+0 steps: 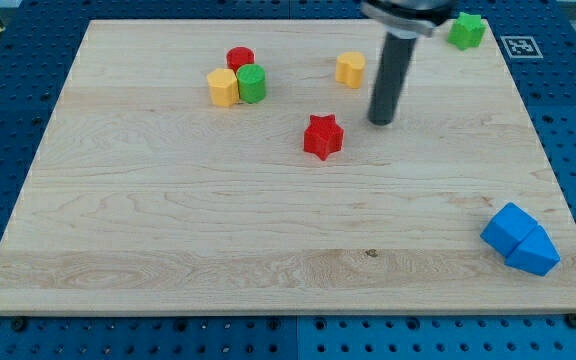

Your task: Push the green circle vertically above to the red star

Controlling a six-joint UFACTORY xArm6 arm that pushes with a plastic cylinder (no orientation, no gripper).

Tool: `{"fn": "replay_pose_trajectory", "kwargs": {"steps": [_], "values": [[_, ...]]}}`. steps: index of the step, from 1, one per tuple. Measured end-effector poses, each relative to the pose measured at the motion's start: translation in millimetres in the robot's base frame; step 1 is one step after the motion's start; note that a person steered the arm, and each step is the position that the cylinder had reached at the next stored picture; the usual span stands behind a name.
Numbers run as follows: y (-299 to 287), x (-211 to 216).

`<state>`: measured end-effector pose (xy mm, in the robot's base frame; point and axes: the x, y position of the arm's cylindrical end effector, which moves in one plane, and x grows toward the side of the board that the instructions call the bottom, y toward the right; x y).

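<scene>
The green circle [252, 84] is found toward the view's upper left, touching a yellow block [223, 87] on its left and a red cylinder [240, 58] behind it. The red star [322, 136] lies to its lower right. My tip [380, 121] is set down just right of the star, so the circle lies well left and slightly up from it. No gripper is fitted; only the near-upright rod is seen. The circle must be approached from its left side, judged awkward given the yellow neighbour.
</scene>
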<state>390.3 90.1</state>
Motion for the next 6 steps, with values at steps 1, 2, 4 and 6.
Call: {"fn": "replay_pose_trajectory", "kwargs": {"steps": [1,2,4,6], "values": [[-37.0,3.4],[-62.7,0.6],[-107.1,-9.2],[-168.2,-24.4]]}}
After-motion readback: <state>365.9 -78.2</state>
